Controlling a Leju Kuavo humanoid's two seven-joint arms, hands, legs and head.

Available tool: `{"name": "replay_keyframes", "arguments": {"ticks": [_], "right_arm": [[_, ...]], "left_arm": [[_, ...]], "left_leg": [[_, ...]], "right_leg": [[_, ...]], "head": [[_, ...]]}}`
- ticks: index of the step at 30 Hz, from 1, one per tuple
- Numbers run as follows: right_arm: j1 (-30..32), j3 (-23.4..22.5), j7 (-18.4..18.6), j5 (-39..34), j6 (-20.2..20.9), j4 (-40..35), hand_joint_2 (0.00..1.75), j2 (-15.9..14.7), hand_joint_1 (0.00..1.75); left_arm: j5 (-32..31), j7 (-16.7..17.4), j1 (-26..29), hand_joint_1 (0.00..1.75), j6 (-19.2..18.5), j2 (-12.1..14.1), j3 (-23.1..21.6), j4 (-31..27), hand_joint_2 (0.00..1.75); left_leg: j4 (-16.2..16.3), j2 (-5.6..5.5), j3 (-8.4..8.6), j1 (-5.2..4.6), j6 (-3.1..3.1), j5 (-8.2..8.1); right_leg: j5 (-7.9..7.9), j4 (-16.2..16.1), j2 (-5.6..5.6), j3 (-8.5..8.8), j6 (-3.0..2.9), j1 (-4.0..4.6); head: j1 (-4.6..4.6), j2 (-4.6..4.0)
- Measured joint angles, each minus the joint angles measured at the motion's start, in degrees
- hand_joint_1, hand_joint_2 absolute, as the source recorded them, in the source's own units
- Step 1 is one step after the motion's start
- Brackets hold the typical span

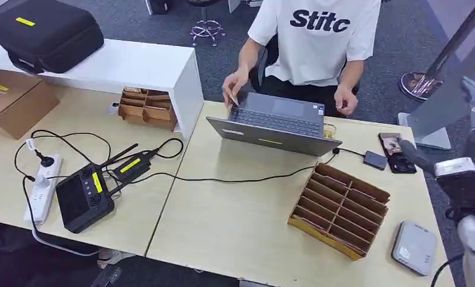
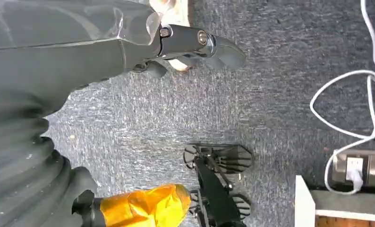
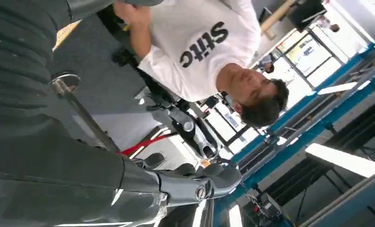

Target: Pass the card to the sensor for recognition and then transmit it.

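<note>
Right hand (image 1: 462,164) is raised off the right edge of the bench (image 1: 235,227), fingers spread and nothing in them; the right wrist view shows the same, thumb (image 3: 209,187) out, palm empty. Left hand (image 2: 185,47) hangs over grey carpet (image 2: 270,109), fingers loosely apart, holding nothing. Can't tell where the card is: the slots of the cardboard box (image 1: 340,209) near the bench's right front are too dark to read. A flat grey reader (image 1: 413,247) lies at the right front corner, just beside the box. A phone (image 1: 396,152) lies at the right back edge. An open laptop (image 1: 274,127) sits at the back edge, with a person (image 1: 316,42) in a white shirt sitting behind it. A black controller (image 1: 84,197) is on the left bench by the front edge.
</note>
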Motion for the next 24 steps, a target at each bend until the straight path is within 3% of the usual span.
{"name": "replay_keyframes", "arguments": {"ticks": [14, 24], "right_arm": [[5.5, 0.0, 2.4, 8.9, -0.6, -1.7, 1.75, -5.0, 0.00], [6.8, 1.0, 4.6, 11.9, 3.5, -2.8, 1.75, -9.2, 0.00]], "left_arm": [[-0.2, -1.1, 0.0, 0.00, 3.2, -0.1, 0.9, 0.0, 1.75], [-1.2, -1.0, 0.1, 0.00, 2.3, -0.1, 1.0, 0.0, 1.75]], "left_leg": [[0.0, 0.01, -0.01, -0.01, 0.00, 0.00], [0.0, 0.01, -0.02, -0.01, 0.03, -0.02]], "right_leg": [[0.00, 0.0, 0.00, 0.01, -0.01, -0.01], [-0.02, 0.0, -0.02, 0.00, 0.00, -0.01]], "head": [[0.00, 0.00], [-0.02, 0.00]]}}
